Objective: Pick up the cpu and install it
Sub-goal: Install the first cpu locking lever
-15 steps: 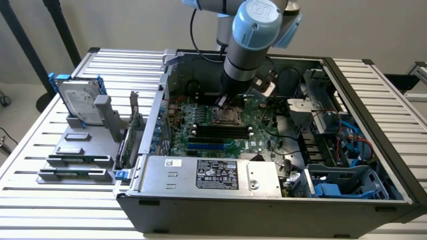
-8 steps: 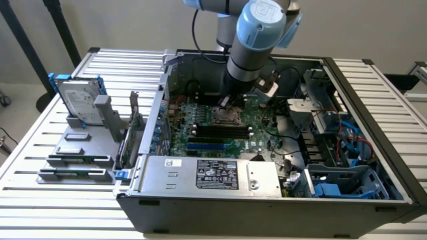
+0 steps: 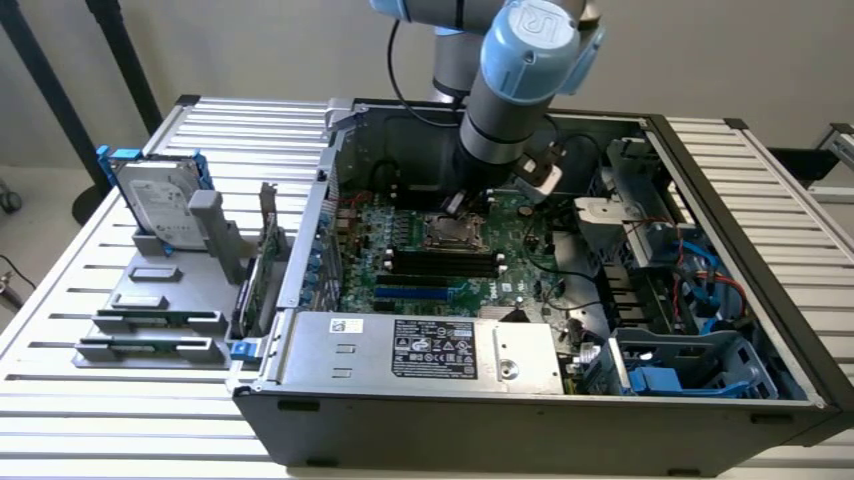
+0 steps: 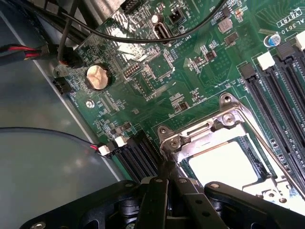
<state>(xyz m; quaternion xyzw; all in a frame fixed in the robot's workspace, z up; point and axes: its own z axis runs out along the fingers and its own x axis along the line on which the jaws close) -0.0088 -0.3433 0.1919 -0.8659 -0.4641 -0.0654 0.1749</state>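
The cpu (image 4: 224, 162) is a bright silver square lying flat inside the metal socket frame (image 4: 228, 119) on the green motherboard (image 4: 157, 71). My gripper (image 4: 167, 179) is shut, its black fingers pressed together right at the corner of that frame beside the cpu, with nothing visibly held between them. In the exterior view the arm reaches down into the open computer case (image 3: 694, 150), and the gripper (image 3: 463, 205) hangs just above the socket (image 3: 447, 233) on the board.
A hard drive in a blue bracket (image 3: 158, 205) and dark memory sticks (image 3: 147, 335) stand on a grey holder at the exterior view's left. The power supply (image 3: 427, 350), black memory slots (image 4: 281, 95), a coin battery (image 4: 97, 76) and cables (image 4: 71, 28) surround the socket.
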